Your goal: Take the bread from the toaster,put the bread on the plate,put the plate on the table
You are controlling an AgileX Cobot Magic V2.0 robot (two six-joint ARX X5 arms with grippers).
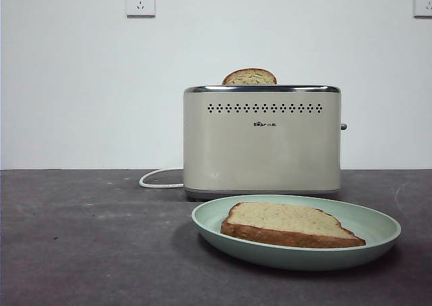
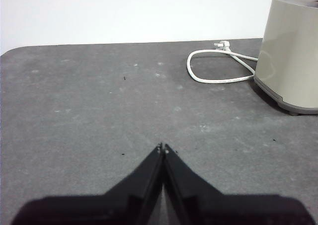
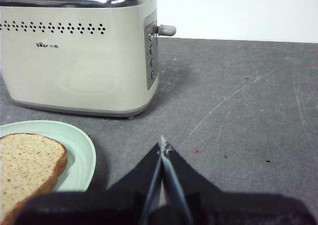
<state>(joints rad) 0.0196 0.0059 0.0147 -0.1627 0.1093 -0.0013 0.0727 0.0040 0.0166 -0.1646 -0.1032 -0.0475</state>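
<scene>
The cream toaster [image 1: 262,141] stands on the dark table [image 1: 81,245]. A second slice [image 1: 250,77] pokes its domed top out of the toaster's slot. A slice of bread [image 1: 287,224] lies flat on the mint-green plate [image 1: 223,218], which rests on the table in front of the toaster. My right gripper [image 3: 163,146] is shut and empty, low over the table beside the plate [image 3: 82,150] and the bread [image 3: 27,158]. My left gripper [image 2: 162,147] is shut and empty, over bare table at a distance from the toaster [image 2: 293,51].
The toaster's white cord [image 2: 213,66] loops on the table beside it. The toaster's lever [image 3: 166,30] sticks out from its end panel. Two wall sockets [image 1: 140,1] sit high on the white wall behind.
</scene>
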